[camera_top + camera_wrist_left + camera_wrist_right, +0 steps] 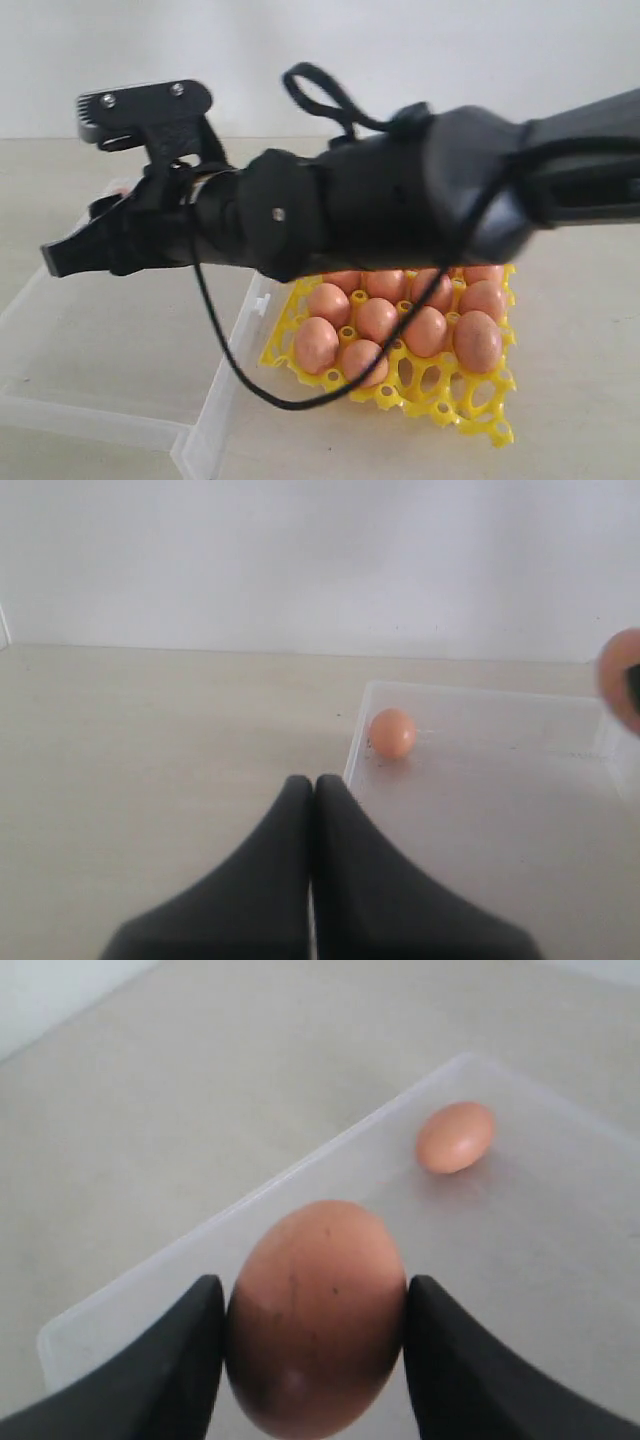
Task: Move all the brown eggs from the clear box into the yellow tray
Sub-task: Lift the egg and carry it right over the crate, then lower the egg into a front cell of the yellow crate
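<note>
A pale beige tabletop [590,330] carries everything, with a white wall behind it. The bulky black right arm [400,200] stretches across the exterior view from the right, over the tray, and ends above the box on the left. A thin black cable [225,350] droops from it in a loop.

Under the arm's far end lies a shallow, low-walled clear box of transparent plastic [100,330], one wall just beside the tray. To the right of the box sits a bright yellow tray of openwork plastic lattice with round cups [470,410]. Smooth pinkish-brown eggs [378,318] fill most of the cups that show. Some cups along the near edge are bare, and the arm hides the back row.

The right jaws are closed partway on one brown egg [316,1315], which is faintly specked, with a black finger [170,1360] pressing each flank. It hangs above the clear box [560,1240], near a corner. The left jaws are pressed fully together with nothing between them, their black fingers [270,880] well above the tabletop just outside a corner of the clear box [500,810].

One more small brown egg, the lone egg [455,1137], rests on the box floor. In the left wrist view the lone egg [391,732] sits close to the corner wall
</note>
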You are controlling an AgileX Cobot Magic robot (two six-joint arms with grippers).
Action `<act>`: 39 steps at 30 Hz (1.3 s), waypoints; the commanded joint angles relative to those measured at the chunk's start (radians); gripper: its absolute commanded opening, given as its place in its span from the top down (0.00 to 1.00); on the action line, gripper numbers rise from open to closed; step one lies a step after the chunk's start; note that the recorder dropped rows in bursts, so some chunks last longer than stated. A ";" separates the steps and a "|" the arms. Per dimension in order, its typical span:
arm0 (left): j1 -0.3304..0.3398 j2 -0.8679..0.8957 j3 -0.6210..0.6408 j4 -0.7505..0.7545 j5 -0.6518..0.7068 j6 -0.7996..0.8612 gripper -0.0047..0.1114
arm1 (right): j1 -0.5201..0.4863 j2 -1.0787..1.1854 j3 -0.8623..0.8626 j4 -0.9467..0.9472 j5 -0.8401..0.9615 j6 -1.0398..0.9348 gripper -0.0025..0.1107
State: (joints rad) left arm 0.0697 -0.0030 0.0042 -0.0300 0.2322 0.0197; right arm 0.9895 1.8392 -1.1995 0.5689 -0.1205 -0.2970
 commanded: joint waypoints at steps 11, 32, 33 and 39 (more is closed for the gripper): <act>0.001 0.003 -0.004 -0.005 0.000 0.001 1.00 | -0.004 -0.385 0.611 0.201 -0.321 -0.121 0.98; 0.001 0.003 -0.004 -0.005 0.000 0.001 1.00 | -0.004 -0.386 0.769 0.616 -0.421 -0.378 0.98; 0.001 0.003 -0.004 -0.005 0.000 0.001 1.00 | -0.004 -0.386 0.769 0.631 -0.413 -0.392 0.98; 0.001 0.003 -0.004 -0.005 0.000 0.001 1.00 | -0.004 -0.386 0.769 0.645 -0.335 -0.408 0.98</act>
State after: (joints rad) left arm 0.0697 -0.0030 0.0042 -0.0300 0.2322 0.0197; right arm 0.9879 1.4638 -0.4361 1.2120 -0.4674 -0.6967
